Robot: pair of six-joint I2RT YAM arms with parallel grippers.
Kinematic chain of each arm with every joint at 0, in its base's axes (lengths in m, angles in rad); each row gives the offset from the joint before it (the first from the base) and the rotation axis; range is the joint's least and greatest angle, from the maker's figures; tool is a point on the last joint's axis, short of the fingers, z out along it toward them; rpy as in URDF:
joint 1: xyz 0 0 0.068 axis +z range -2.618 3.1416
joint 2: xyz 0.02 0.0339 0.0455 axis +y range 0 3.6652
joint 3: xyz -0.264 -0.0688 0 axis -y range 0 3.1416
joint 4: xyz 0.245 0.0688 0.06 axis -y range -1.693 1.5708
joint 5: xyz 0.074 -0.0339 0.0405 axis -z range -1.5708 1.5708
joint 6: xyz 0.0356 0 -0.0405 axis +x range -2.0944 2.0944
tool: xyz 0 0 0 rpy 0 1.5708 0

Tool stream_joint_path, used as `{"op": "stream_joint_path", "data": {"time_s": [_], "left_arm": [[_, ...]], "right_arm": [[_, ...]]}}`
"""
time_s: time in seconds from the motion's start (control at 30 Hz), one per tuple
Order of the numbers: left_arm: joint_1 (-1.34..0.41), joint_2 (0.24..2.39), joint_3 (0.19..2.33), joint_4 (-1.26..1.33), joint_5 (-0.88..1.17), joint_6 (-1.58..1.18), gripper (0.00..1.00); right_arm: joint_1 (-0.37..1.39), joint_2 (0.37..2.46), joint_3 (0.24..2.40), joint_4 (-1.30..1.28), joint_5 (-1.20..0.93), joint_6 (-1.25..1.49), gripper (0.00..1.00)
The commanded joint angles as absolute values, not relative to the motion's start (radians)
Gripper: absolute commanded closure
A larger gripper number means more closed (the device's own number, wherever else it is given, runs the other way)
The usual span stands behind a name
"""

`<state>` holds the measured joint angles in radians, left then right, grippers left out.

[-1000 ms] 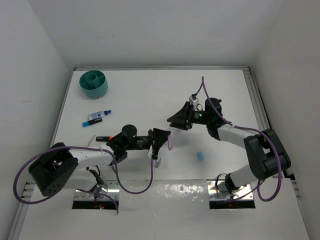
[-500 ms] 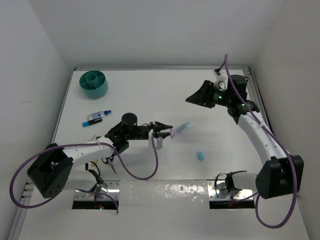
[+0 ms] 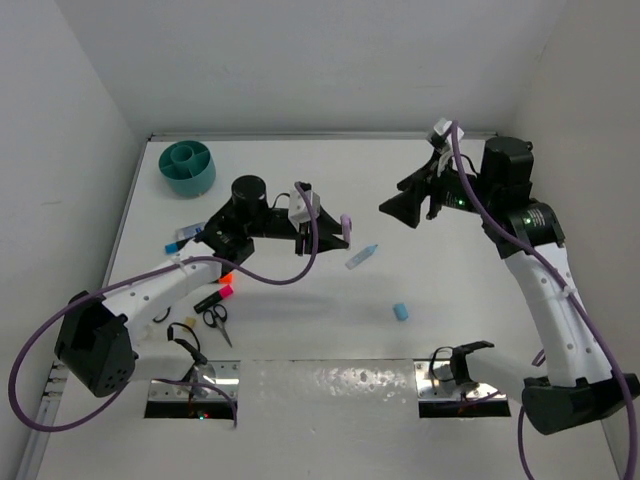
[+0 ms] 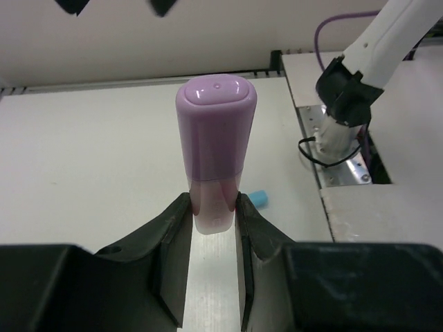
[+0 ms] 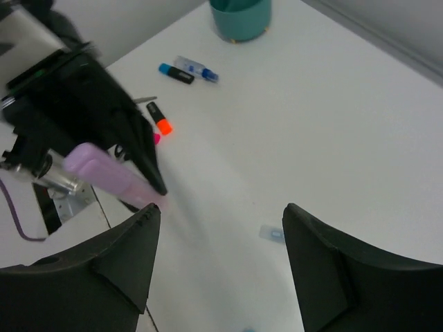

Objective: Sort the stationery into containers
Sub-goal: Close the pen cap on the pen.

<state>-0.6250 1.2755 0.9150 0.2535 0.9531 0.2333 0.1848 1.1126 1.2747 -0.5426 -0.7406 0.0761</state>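
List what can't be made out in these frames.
Cup: right wrist view, top edge cuts off its inside.
Purple marker: right wrist view, blurred.
Eraser: left wrist view, partly behind a finger.
Blue marker: top view, left arm covers most of it.
Light-blue marker: right wrist view, blurred, too small for detail.

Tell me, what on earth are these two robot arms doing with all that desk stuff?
They are sorting stationery into the round teal plastic cup at the far left corner of the white table. The left hand grips a pale purple marker by one end, lifted off the table and not yet at the cup. The right hand hangs open and empty above the right side. A light-blue marker, a small blue eraser, black-handled scissors and more markers lie loose on the table.
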Motion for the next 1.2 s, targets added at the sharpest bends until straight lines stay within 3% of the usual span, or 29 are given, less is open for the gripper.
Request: {"op": "stream_joint_path", "data": {"time_s": [0.0,0.3,0.7,0.93,1.03,1.17], "left_arm": [[-0.604,1.263,0.999,0.115,1.029,0.129,1.00],[-0.598,1.256,1.083,-0.052,1.026,0.196,1.00],[-0.609,1.255,1.083,-0.032,1.028,0.216,1.00],[-0.614,1.256,1.078,0.025,1.046,0.209,1.00],[-0.614,1.256,1.080,0.038,1.052,0.201,1.00],[-0.614,1.253,1.085,0.064,1.055,0.190,1.00]], "right_arm": [[0.248,1.088,1.347,-0.542,-0.820,-0.051,0.29],[0.397,1.109,1.401,-0.560,-0.831,-0.086,0.29],[0.520,1.198,1.425,-0.560,-0.828,-0.109,0.28],[0.531,1.224,1.407,-0.532,-0.825,-0.098,0.42],[0.532,1.218,1.376,-0.502,-0.821,-0.072,0.53],[0.531,1.216,1.332,-0.462,-0.807,-0.051,0.57]]}}
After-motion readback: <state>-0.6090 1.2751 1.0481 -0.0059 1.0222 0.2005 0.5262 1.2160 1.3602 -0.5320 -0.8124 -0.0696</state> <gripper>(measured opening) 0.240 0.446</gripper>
